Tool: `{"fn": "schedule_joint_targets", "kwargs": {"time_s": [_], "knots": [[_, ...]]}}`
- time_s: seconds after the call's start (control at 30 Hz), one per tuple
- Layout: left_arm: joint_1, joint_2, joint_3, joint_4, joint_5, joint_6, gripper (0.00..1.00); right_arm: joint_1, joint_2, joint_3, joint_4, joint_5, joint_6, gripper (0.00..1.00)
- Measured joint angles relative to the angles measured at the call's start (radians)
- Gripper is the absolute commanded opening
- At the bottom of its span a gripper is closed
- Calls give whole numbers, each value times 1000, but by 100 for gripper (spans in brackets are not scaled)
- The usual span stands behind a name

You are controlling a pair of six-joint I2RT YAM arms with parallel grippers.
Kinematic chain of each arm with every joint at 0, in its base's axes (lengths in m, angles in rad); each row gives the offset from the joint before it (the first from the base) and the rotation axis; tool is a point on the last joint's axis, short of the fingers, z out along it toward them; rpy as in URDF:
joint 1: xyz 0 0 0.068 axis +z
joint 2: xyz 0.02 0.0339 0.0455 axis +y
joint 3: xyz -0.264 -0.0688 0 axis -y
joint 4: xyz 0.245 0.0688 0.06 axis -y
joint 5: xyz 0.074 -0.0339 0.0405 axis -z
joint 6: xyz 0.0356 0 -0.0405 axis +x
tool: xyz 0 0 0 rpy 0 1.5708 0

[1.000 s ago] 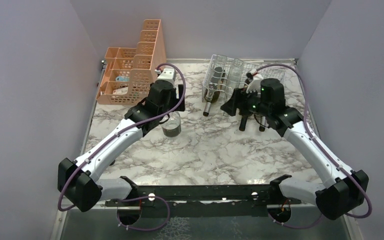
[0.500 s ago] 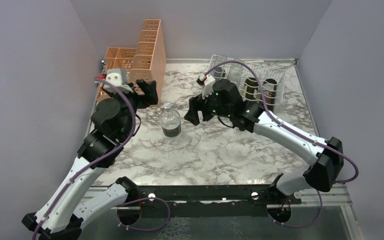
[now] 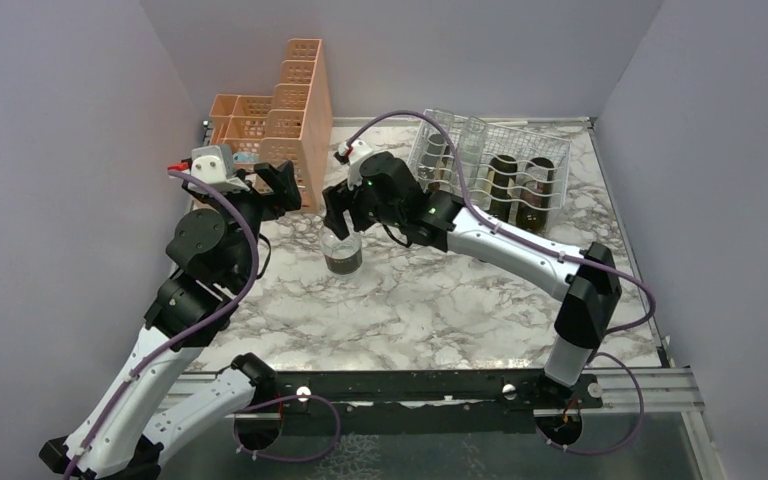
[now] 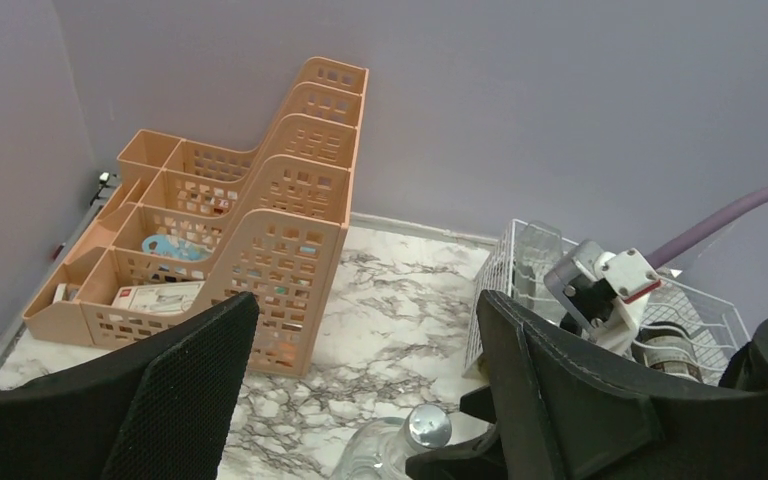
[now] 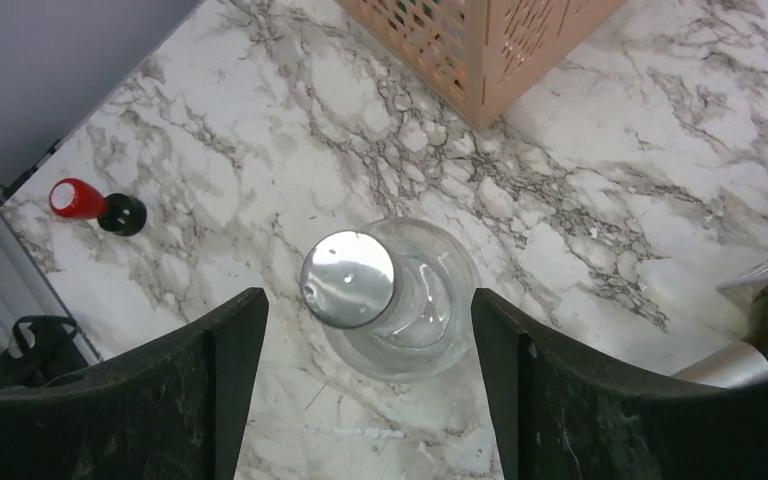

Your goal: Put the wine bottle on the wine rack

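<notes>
Status: task not complete. The wine bottle (image 3: 342,250), clear glass with a silver cap and a dark label low on the body, stands upright on the tabletop (image 3: 440,300). It is well apart from the wine rack (image 3: 552,146) at the far right. The rack already carries several other bottles (image 3: 505,178); this one is not yet lifted. Grasping, carrying and laying it in a cradle all remain, in my judgement.

Right gripper (image 3: 341,221): positioned over the bottle, jaws wide open. In the wrist view they stand one on each side of the cap with marble showing in both gaps; no contact seen, nothing held.

Left gripper (image 3: 282,189): raised near the peach organizer (image 3: 270,150), jaws spread wide. Nothing lies between them and they touch nothing.
</notes>
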Motion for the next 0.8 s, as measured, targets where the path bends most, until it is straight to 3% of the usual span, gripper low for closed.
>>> {"fn": "schedule_joint_targets", "kwargs": {"time_s": [0.1, 0.23, 0.4, 0.47, 0.8], "knots": [[0, 12, 0, 0, -5, 6, 86, 5, 50, 49, 0, 28, -11, 68], [0, 29, 0, -1, -5, 11, 87, 6, 93, 77, 6, 41, -37, 50], [0, 48, 0, -4, -6, 14, 87, 16, 106, 66, 38, 53, -76, 13], [0, 51, -2, -4, -6, 14, 87, 19, 99, 40, 80, 72, -93, 4], [0, 110, -3, -4, -5, 10, 88, 25, -145, -400, 466, 135, -114, 1]]}}
